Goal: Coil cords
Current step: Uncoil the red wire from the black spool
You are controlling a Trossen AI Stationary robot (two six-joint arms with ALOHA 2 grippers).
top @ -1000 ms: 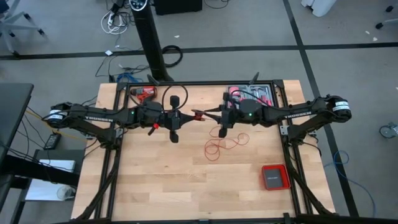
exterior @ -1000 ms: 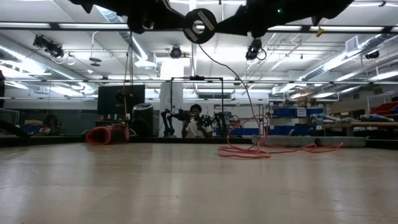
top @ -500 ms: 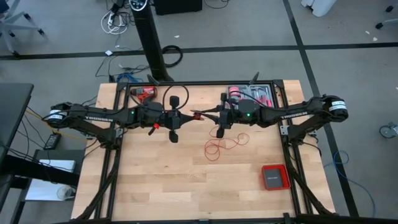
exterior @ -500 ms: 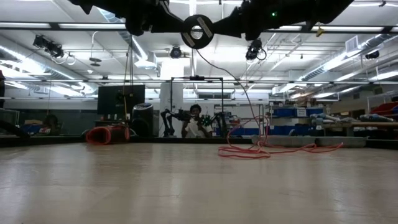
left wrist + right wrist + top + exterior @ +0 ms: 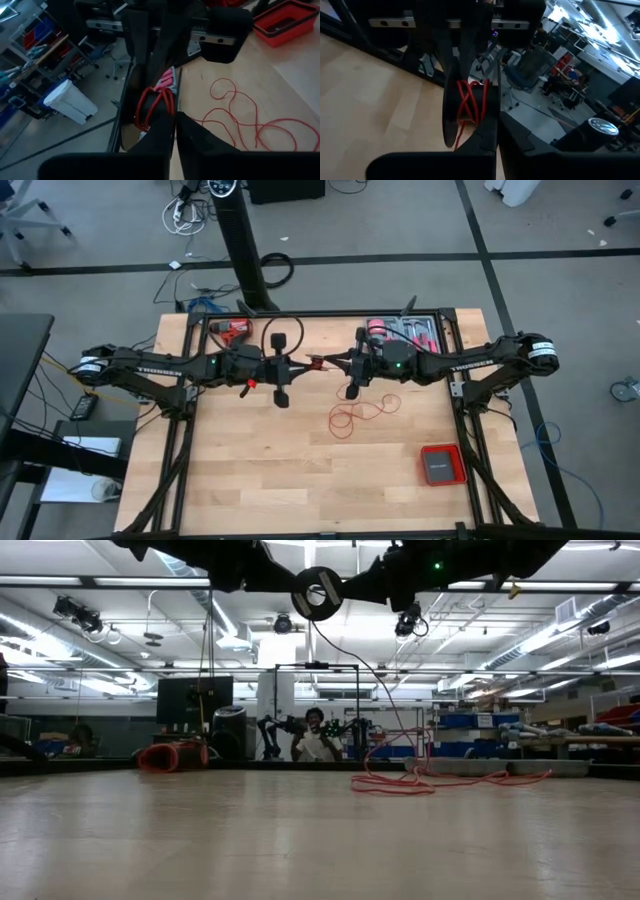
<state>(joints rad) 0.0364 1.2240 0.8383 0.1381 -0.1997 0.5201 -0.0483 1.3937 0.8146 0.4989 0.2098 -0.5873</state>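
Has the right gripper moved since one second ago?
Yes. In the high view the right gripper has shifted slightly left, away from the tool tray toward the left gripper.

High view: overhead, straight down on the whole table (image 5: 250, 470). Low view: at tabletop level, facing the room beyond. Wrist views: close, facing each other across a small spool (image 5: 150, 107). All four share the loose red cord (image 5: 355, 415).
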